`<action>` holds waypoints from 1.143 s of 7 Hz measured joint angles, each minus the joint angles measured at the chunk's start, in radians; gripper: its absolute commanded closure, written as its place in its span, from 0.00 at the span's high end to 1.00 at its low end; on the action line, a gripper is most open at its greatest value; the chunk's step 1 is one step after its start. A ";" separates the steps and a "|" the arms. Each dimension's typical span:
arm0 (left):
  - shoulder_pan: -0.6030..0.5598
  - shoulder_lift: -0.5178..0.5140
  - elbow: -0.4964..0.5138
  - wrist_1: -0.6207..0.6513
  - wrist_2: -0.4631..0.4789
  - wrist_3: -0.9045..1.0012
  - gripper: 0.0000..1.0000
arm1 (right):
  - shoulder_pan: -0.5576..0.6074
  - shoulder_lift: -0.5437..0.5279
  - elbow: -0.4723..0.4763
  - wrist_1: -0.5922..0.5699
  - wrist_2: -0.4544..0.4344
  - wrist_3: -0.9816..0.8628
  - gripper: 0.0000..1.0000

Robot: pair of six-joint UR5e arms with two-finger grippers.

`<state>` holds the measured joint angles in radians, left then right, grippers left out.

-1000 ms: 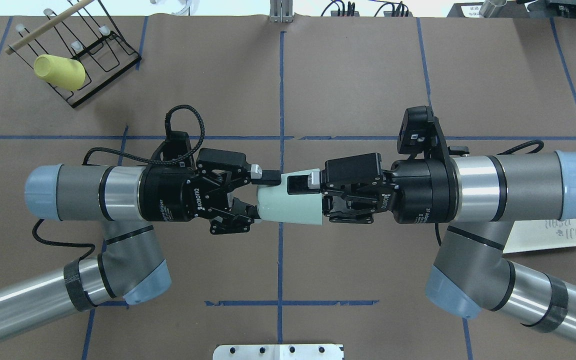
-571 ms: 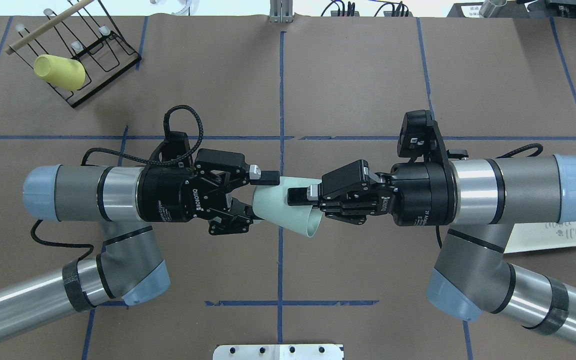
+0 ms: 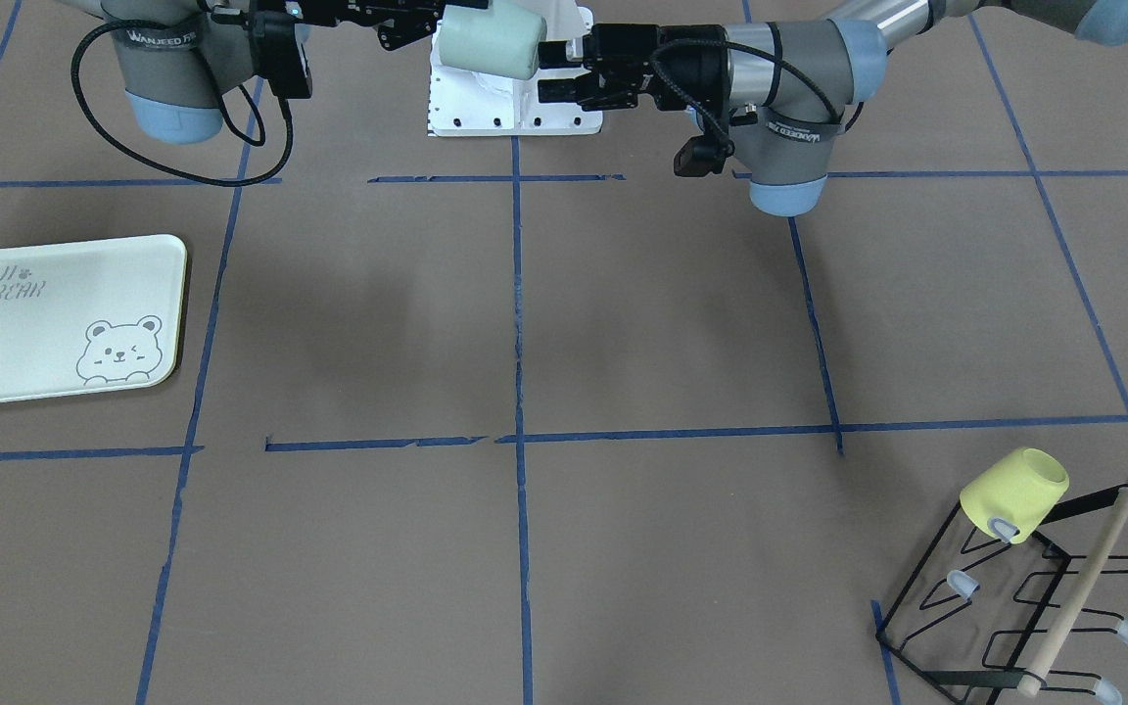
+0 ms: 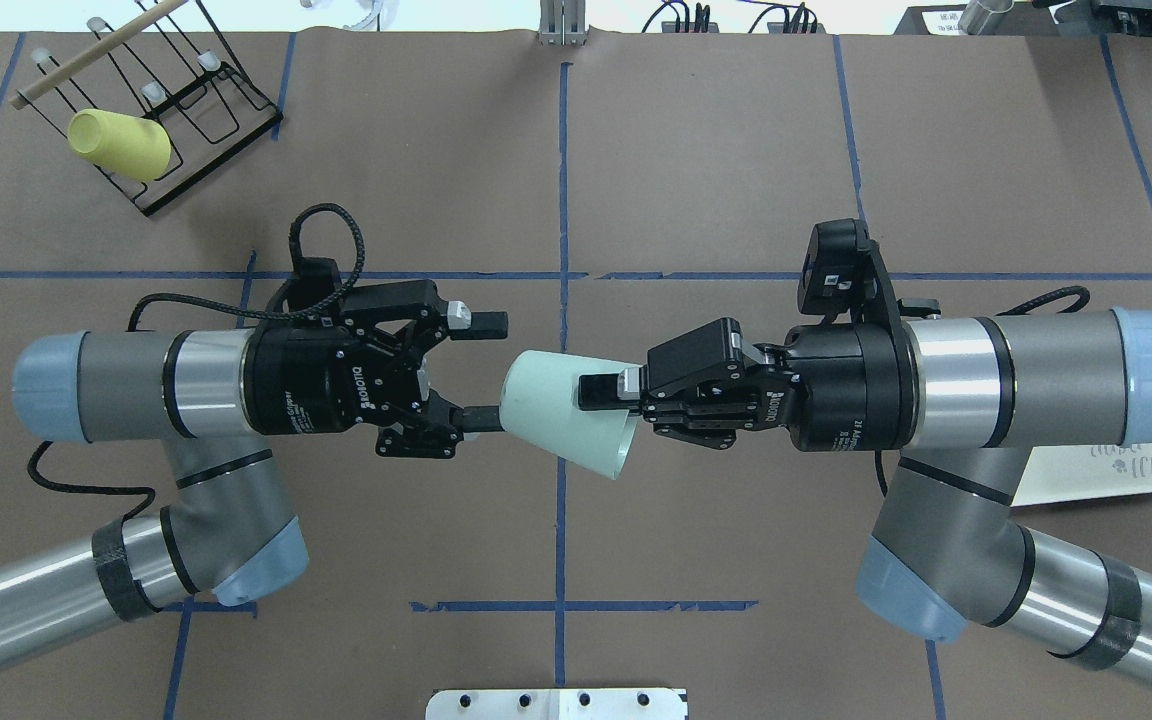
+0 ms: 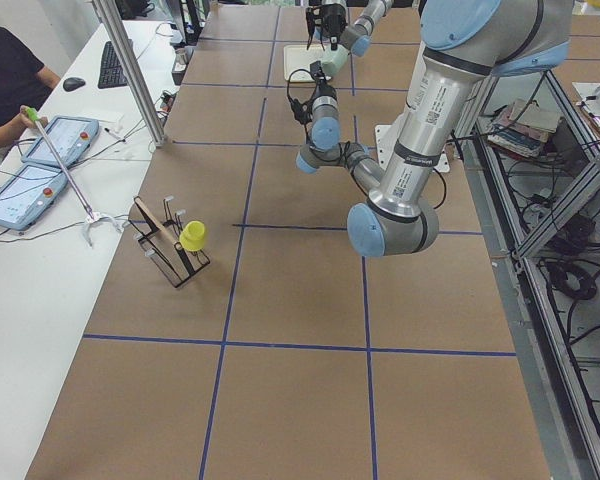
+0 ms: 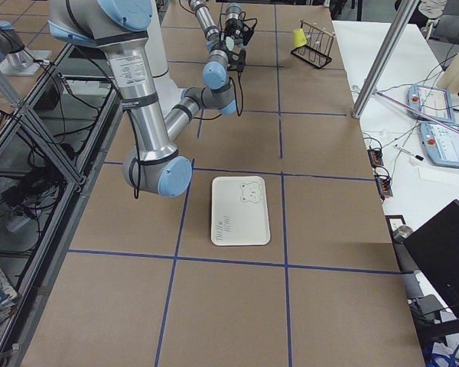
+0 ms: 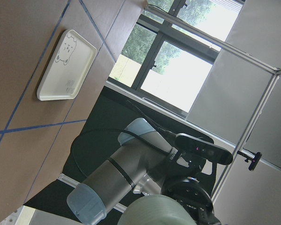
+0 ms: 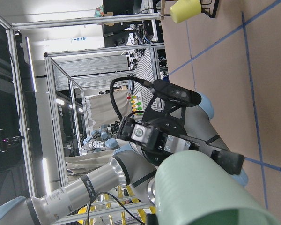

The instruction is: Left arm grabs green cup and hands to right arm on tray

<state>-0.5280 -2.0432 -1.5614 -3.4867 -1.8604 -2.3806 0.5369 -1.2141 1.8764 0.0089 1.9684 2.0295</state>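
The green cup hangs in mid-air over the table's middle, lying tilted with its base toward my left arm. My right gripper is shut on the cup's rim, one finger inside the mouth and one outside. My left gripper is open just left of the cup's base; its lower fingertip is very near the base. In the front-facing view the green cup sits between both grippers at the top. The tray lies flat on the table below and behind my right arm, partly hidden in the overhead view.
A yellow cup hangs on a black wire rack with a wooden dowel at the far left corner. A white mounting plate sits at the near edge. Blue tape lines cross the brown table.
My right gripper closed on the cup's rim and the cup tilted. My left gripper then opened, let go of the cup and drew back to the left.
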 measured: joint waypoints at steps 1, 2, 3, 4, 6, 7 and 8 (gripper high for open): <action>-0.031 0.021 0.005 0.009 0.030 0.009 1.00 | 0.004 -0.034 -0.002 -0.002 0.002 -0.001 0.00; -0.079 0.032 0.021 0.044 0.043 0.016 1.00 | 0.016 -0.090 -0.005 -0.020 0.006 -0.004 0.00; -0.132 0.040 0.038 0.124 0.037 0.034 1.00 | 0.046 -0.146 -0.015 -0.053 0.019 -0.014 0.00; -0.177 0.046 0.046 0.242 -0.012 0.110 1.00 | 0.109 -0.189 -0.052 -0.083 0.072 -0.042 0.00; -0.243 0.051 0.043 0.510 -0.163 0.341 1.00 | 0.343 -0.216 -0.210 -0.107 0.336 -0.125 0.00; -0.283 0.052 0.039 0.619 -0.220 0.392 1.00 | 0.453 -0.219 -0.287 -0.138 0.456 -0.191 0.00; -0.315 0.052 0.035 0.703 -0.264 0.430 1.00 | 0.520 -0.232 -0.329 -0.220 0.514 -0.286 0.00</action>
<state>-0.8431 -1.9912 -1.5268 -2.7835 -2.1249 -1.9503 1.0572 -1.4459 1.5478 -0.2107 2.4821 1.7432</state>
